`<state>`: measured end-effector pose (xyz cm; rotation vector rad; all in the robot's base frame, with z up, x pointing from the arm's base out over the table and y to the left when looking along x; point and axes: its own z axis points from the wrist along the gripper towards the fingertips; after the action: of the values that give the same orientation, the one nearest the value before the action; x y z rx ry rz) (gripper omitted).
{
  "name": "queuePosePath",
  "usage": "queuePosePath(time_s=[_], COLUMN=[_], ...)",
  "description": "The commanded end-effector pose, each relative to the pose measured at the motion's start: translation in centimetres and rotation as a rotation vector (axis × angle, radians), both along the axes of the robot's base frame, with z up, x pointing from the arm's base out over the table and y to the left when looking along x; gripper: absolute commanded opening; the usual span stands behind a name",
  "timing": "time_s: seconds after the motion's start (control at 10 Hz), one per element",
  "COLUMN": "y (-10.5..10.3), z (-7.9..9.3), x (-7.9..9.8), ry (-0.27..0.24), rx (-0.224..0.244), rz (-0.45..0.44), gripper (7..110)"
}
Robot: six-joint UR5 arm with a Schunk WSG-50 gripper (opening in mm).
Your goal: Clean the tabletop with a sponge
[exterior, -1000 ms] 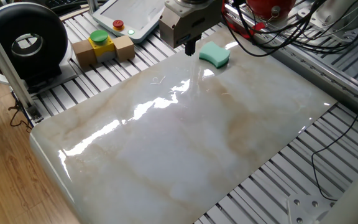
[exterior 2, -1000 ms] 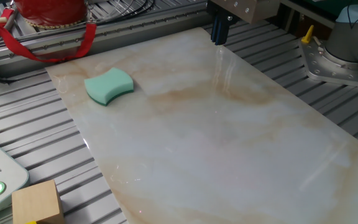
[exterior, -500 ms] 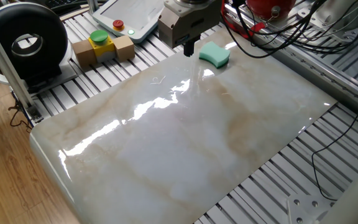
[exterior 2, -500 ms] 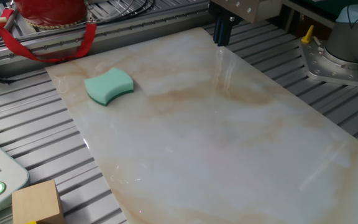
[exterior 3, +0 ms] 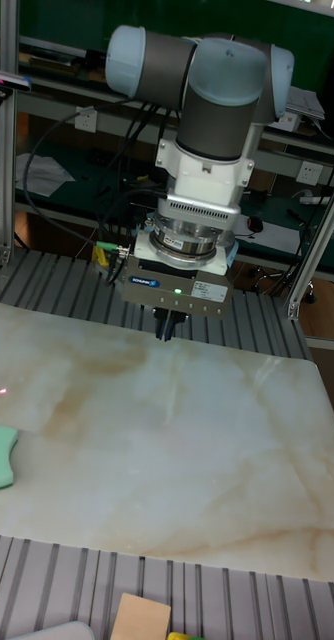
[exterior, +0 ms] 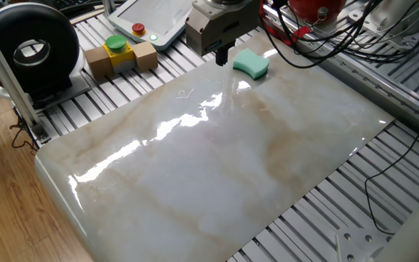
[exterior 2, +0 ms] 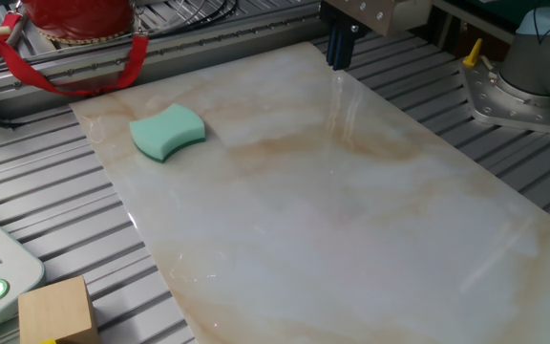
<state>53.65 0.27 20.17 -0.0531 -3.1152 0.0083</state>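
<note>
On the bench, nearest us: we see the tabletop (exterior: 217,160), a glossy marble-patterned slab with beige veins, lying on a ribbed grey slatted frame (exterior: 384,189).
Front of the slab: bare and bright with window glare; we see nothing resting on it here.
Sponge: farther back, the teal sponge (exterior: 251,63) lies flat on the tabletop near a far corner; in the other fixed view the sponge (exterior 2: 167,132) sits close to the slab's edge, well apart from the gripper.
Gripper: the gripper (exterior 2: 340,46) hangs well above the far edge of the tabletop, its dark fingers pressed together with no gap we can see, and it holds nothing; in the tall fixed view the gripper (exterior 3: 168,326) points straight down.
Beyond the slab: wooden blocks (exterior: 121,58) with a yellow-and-green button (exterior: 116,45) stand on the frame.
</note>
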Motion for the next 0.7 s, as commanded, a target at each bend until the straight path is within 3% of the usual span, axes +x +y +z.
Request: queuePosePath(time_s=[0.0, 0.2, 0.3, 0.4, 0.6], y=[0.7, 2.0, 3.6, 3.5, 1.9], z=[0.1, 0.2, -0.1, -1.5, -4.4], x=[-0.1, -0.3, 0.3, 2.6, 6.6], ry=[0.005, 0.012, 0.015, -0.005, -0.028], rx=[0.032, 0.081, 0.150, 0.168, 0.150], rz=[0.041, 0.013, -0.012, -0.013, 0.002], gripper=[7, 7, 7, 7, 7])
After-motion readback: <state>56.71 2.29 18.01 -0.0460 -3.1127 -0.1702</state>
